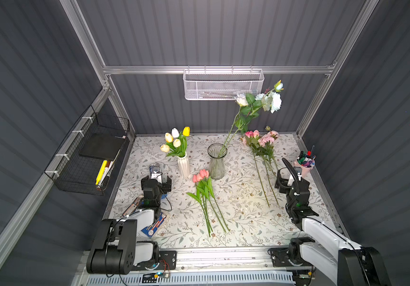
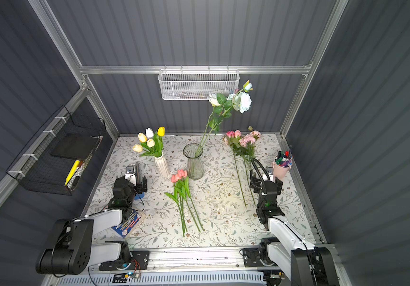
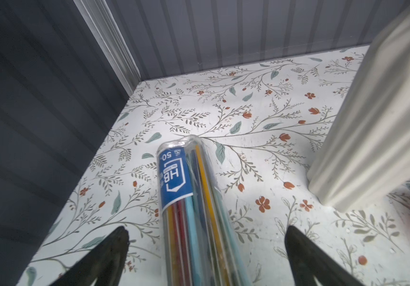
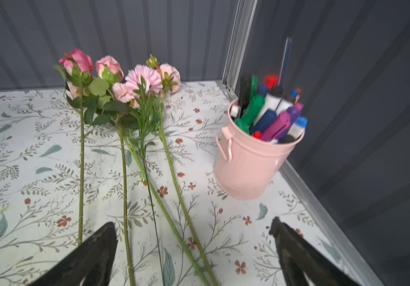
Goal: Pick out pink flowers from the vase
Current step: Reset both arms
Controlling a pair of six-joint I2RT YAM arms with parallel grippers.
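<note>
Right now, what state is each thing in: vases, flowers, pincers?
glass vase: upright, holding only the white and blue roses.
pink roses: lying on the table, out of the vase.
pink tulips: lying on the table beside the glass vase.
white vase: upright, holding yellow and white tulips.
left pincer: open, empty.
right pincer: open, empty.

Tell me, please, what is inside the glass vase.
Only the stems of the white and pale blue roses stand in the glass vase, leaning over its rim. Nothing pink shows in it. The ribbed glass hides the stem ends.
</note>
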